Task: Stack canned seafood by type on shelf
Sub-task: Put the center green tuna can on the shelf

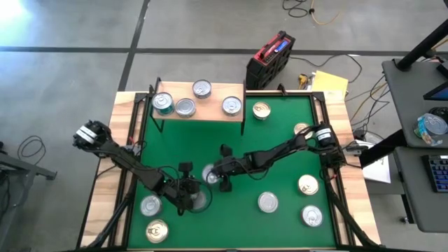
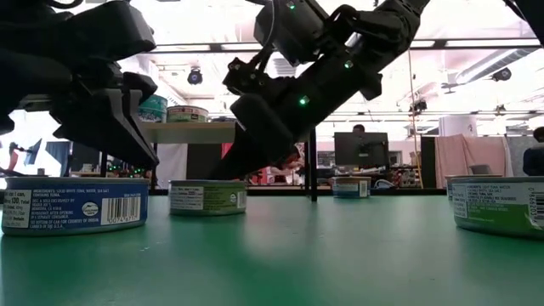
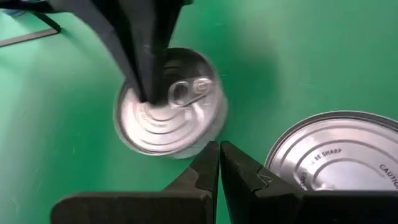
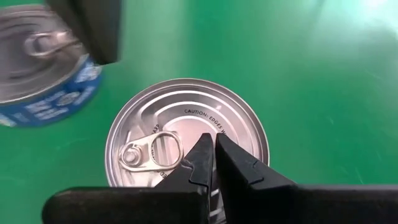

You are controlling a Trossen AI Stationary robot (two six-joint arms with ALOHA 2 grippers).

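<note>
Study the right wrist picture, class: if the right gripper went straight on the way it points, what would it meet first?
Most likely the silver lid of the tin directly beyond the shut right gripper, near its pull tab. How close it is, I cannot tell.

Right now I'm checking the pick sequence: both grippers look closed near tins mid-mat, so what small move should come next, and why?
Probably open the right gripper first. Its fingers are shut, tips pressed together right over the silver tin lid, so it cannot grip anything yet. The left gripper is shut too, between two tins, holding nothing.
</note>
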